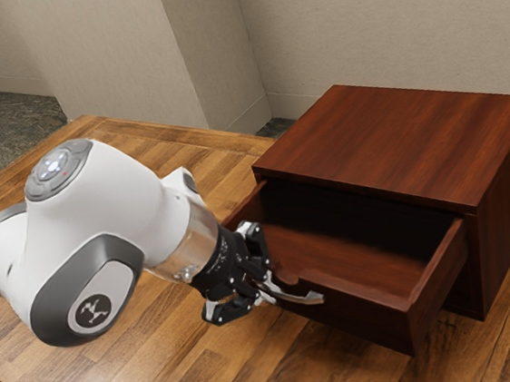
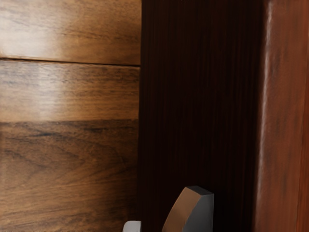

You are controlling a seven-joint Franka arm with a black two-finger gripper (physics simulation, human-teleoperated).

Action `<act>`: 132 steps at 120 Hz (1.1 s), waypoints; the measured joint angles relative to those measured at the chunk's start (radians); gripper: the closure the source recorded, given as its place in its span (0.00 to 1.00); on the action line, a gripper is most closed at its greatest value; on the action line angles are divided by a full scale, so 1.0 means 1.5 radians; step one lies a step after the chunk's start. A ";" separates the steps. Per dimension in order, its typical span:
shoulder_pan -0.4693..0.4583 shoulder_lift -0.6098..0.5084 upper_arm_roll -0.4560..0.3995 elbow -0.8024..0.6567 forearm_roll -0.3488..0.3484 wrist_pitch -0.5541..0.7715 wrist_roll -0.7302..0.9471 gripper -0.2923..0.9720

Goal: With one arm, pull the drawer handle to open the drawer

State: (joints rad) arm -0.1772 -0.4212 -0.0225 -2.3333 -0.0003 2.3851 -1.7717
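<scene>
In the exterior view, a dark red-brown cabinet (image 1: 405, 139) stands on the wooden floor with its single drawer (image 1: 364, 275) pulled well out, the inside empty. A curved metal handle (image 1: 295, 293) sits on the drawer front. My black gripper (image 1: 255, 291) is at the handle's end nearer the exterior view's left, shut on it. The wrist view looks along the dark drawer front (image 2: 193, 96) from close up. Part of the handle (image 2: 193, 212) shows just under my hand, and the drawer's top edge (image 2: 285, 121) runs beside it.
Wood-plank floor (image 1: 165, 374) surrounds the cabinet and shows beside the drawer front (image 2: 67, 121) in the wrist view. Beige walls and a pillar (image 1: 203, 41) stand behind. My white arm (image 1: 95, 235) fills the exterior view's left.
</scene>
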 joint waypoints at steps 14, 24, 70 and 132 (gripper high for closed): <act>0.003 -0.004 -0.004 -0.002 0.000 0.004 -0.003 0.65; 0.026 -0.015 -0.027 -0.001 0.001 0.015 -0.011 0.50; 0.123 -0.035 -0.119 0.266 0.082 -0.106 -0.076 0.31; 0.111 0.065 0.035 0.374 0.030 -0.514 -0.055 0.25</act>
State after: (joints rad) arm -0.0110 -0.3240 0.0306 -1.7723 0.0446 1.6135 -1.8545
